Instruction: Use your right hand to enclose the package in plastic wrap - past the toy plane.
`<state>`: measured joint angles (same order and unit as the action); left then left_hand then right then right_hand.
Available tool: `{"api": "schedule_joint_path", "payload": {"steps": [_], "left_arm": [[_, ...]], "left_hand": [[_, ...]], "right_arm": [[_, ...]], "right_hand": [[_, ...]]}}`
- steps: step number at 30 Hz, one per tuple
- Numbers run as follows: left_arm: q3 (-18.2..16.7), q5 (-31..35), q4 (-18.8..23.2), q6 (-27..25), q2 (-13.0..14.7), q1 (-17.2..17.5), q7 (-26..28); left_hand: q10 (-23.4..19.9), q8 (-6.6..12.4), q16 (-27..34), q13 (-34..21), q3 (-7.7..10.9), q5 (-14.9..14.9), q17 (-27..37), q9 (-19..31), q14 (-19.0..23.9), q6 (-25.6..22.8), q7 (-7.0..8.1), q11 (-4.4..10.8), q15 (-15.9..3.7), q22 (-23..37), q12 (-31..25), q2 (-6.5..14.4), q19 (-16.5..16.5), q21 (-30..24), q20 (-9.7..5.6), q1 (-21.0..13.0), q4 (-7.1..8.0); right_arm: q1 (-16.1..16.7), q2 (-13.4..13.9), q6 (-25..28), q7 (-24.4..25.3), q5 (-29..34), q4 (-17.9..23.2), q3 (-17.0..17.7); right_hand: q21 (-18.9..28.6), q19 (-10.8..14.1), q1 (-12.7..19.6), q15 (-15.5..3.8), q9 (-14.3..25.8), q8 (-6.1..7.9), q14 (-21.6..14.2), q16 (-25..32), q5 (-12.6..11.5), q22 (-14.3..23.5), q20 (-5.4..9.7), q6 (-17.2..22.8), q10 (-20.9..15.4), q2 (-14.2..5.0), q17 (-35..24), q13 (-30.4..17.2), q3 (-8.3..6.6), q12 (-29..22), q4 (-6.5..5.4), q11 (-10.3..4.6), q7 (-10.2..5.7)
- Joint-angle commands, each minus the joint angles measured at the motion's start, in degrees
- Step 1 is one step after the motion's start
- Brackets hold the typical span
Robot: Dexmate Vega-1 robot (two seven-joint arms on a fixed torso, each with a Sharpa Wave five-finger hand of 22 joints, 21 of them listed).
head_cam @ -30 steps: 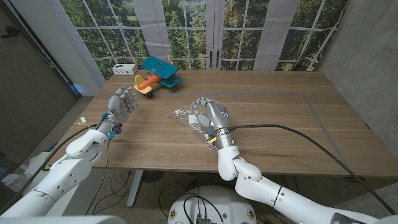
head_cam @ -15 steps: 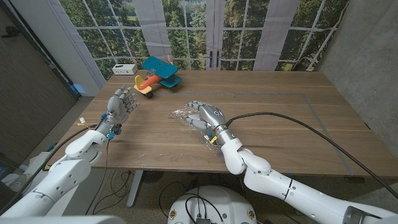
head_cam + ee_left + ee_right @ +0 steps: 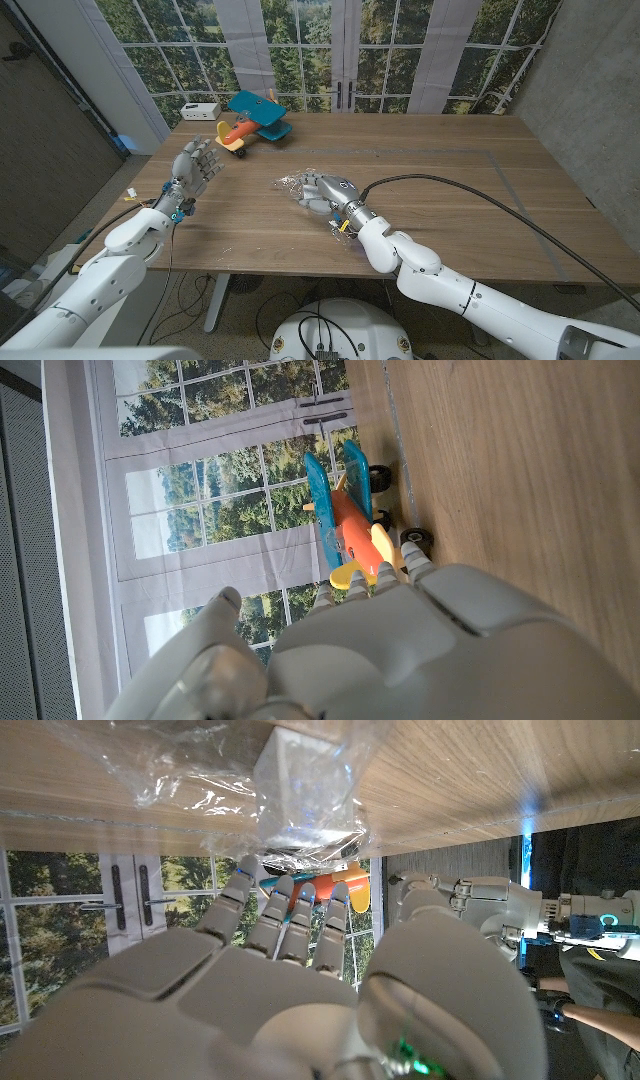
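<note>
Right hand: my right hand sits over the plastic wrap, fingers spread above it; I see no grip.
Package: small white package lies under the crinkled wrap at mid-table, near side of the toy plane.
Left hand: my left hand is raised, fingers apart, holding nothing.

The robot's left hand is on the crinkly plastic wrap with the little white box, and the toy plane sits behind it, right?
Not quite: it's the right hand on the plastic wrap with the white box; the head view shows it. The toy plane does sit behind.
</note>
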<state>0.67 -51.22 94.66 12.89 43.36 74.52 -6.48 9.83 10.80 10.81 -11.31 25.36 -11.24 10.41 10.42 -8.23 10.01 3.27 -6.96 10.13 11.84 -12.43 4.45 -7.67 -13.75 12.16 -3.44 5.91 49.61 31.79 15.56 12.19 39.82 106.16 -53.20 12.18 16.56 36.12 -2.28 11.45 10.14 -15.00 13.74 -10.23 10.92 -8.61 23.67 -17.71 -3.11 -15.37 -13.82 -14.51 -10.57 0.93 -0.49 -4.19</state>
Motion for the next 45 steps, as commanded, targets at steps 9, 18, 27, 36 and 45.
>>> {"api": "schedule_joint_path", "payload": {"steps": [9, 18, 27, 36, 45], "left_arm": [[0.42, 0.51, 0.68, -0.21, 0.0, -0.31, 0.82], [0.69, 0.51, 0.71, -0.62, 0.16, -0.71, 0.8], [0.67, 0.5, 0.94, -0.61, 0.12, -0.35, 1.09], [0.5, 0.3, 0.47, 0.02, -0.23, 0.02, 0.75], [-0.42, -0.21, -0.19, 1.47, -0.7, 1.26, 0.04]], "left_hand": [[1.39, 0.09, 0.11, -0.11, 0.09, -0.16, 0.15, 0.13, 0.33, 4.36, 0.36, 0.13, 0.13, 0.24, 0.1, 0.04, 0.21, -0.19, 0.06, -0.16, -0.46], [1.38, 0.09, 0.1, -0.11, 0.07, -0.15, 0.15, 0.13, 0.32, 4.4, 0.37, 0.11, 0.17, 0.24, 0.09, 0.03, 0.21, -0.18, 0.06, -0.16, -0.46], [1.43, 0.11, 0.09, -0.11, 0.07, -0.15, 0.16, 0.13, 0.33, 4.36, 0.38, 0.09, 0.24, 0.24, 0.11, 0.04, 0.21, -0.18, 0.06, -0.16, -0.47], [1.38, 0.11, 0.1, -0.11, 0.06, -0.15, 0.16, 0.13, 0.37, 4.38, 0.38, 0.14, 0.18, 0.24, 0.09, 0.04, 0.22, -0.18, 0.06, -0.16, -0.47], [1.42, 0.12, 0.1, -0.11, 0.05, -0.15, 0.16, 0.13, 0.4, 4.36, 0.36, 0.13, 0.16, 0.24, 0.11, 0.05, 0.22, -0.17, 0.06, -0.17, -0.48]], "right_arm": [[-1.66, 0.1, 6.2, -9.38, 1.53, 1.25, -0.7], [-1.93, -0.03, 8.03, -9.67, 3.64, 1.51, -1.52], [-1.7, 0.0, 8.23, -9.28, 3.81, 2.57, -1.3], [0.96, -1.62, 6.22, 3.06, 9.42, 2.76, -1.75], [0.11, -3.42, 3.04, 7.16, 13.19, 0.29, -3.12]], "right_hand": [[-0.2, -0.68, 0.9, -0.4, 0.06, 0.09, -2.18, 0.48, -0.71, -0.11, -0.26, -5.1, 2.56, -0.5, 0.98, 0.51, -0.66, -0.21, 2.17, 0.15, 0.5], [0.31, 0.52, 5.45, -3.68, -0.09, 0.68, -9.29, 3.48, -0.8, -0.2, -0.27, -6.73, 3.2, -1.69, 1.12, 0.97, -2.37, -0.62, 5.89, -0.7, 0.44], [-1.33, -6.51, 0.03, 2.47, -0.07, 0.61, 3.88, -1.53, -0.72, -0.22, -1.98, -11.05, 9.15, 0.26, 1.5, 1.58, 1.23, 0.25, 4.57, 0.76, -0.56], [-0.74, -10.58, 0.4, 3.42, -0.06, 2.31, 11.03, -2.1, -1.5, -0.34, -1.9, -7.41, 9.4, -1.78, 1.85, 1.54, 0.81, -1.51, 5.46, -0.18, -1.33], [1.13, -4.53, 5.35, -0.72, -0.14, 4.54, 3.48, 1.33, -1.33, -0.49, -0.3, 1.68, -1.68, -3.12, 2.35, 1.45, -1.21, -4.69, 8.11, -3.21, -2.7]]}}
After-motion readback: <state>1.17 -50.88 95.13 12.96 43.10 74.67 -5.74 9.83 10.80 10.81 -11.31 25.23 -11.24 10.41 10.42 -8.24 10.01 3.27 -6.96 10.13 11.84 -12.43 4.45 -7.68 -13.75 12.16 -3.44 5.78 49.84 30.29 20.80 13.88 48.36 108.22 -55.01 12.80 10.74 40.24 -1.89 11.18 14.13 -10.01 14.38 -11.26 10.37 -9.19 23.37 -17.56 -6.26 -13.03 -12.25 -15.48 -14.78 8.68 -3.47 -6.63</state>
